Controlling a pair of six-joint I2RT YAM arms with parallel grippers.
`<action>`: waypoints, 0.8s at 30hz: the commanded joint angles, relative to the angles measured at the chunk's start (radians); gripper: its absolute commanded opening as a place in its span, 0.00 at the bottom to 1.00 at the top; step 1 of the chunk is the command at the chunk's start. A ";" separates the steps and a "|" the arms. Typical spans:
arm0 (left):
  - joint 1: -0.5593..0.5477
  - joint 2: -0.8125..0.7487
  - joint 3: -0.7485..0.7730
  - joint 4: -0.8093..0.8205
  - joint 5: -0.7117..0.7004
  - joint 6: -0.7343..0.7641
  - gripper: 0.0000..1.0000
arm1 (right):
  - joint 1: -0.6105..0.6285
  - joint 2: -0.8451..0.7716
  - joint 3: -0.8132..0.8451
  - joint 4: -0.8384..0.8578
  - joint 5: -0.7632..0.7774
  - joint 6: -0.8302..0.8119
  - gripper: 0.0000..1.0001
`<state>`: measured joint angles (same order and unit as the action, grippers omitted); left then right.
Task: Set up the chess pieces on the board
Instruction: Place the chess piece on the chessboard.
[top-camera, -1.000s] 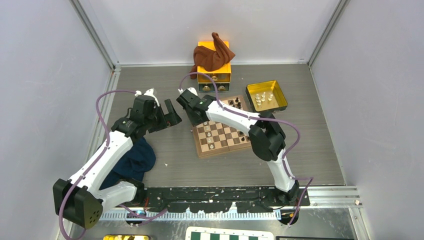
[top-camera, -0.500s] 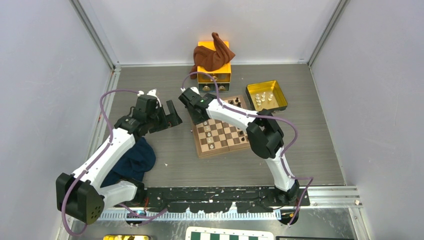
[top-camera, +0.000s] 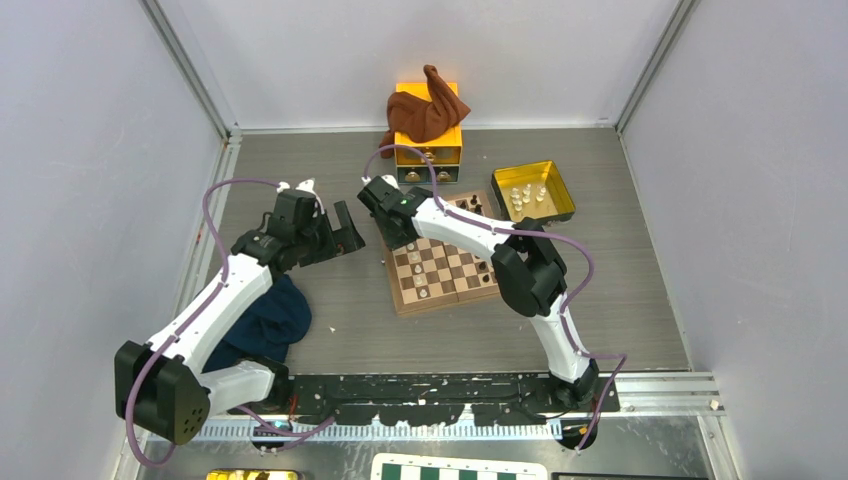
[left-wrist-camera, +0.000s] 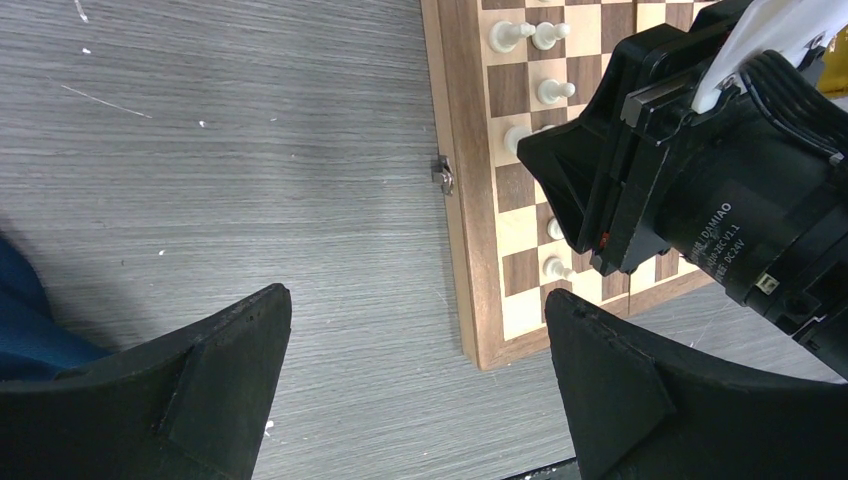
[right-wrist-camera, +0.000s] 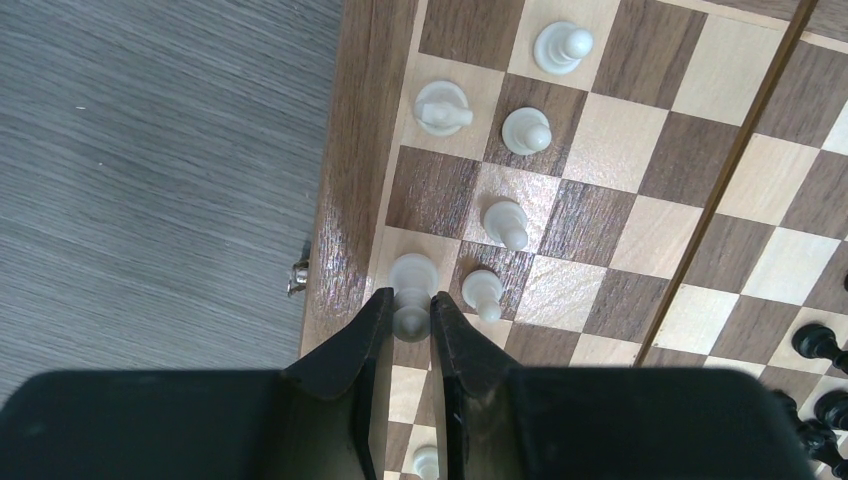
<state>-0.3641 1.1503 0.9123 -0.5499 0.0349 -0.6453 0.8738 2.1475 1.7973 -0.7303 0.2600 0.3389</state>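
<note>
Your R gripper (right-wrist-camera: 411, 312) pinches a tiny cream-white turned chess piece (right-wrist-camera: 412, 272) by its head: prob light, slick, tippy. L gripper (left-wrist-camera: 418, 305) spread wide.

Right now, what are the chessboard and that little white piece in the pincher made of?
The board looks like wood: grain shows on its brown border, and a slight sheen suggests varnish. The white piece is smooth, cream and evenly coloured. It is likely plastic, though painted wood can't be ruled out.
</note>
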 joint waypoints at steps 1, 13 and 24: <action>0.007 -0.001 0.044 0.037 -0.001 0.019 0.98 | -0.001 -0.010 0.035 0.014 -0.004 0.005 0.01; 0.007 -0.007 0.035 0.038 0.000 0.016 0.98 | -0.001 -0.004 0.032 0.008 -0.007 0.008 0.05; 0.007 -0.009 0.027 0.040 0.004 0.012 0.98 | -0.001 0.002 0.027 0.003 -0.011 0.011 0.10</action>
<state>-0.3641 1.1526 0.9127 -0.5499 0.0357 -0.6456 0.8738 2.1536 1.7973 -0.7341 0.2562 0.3428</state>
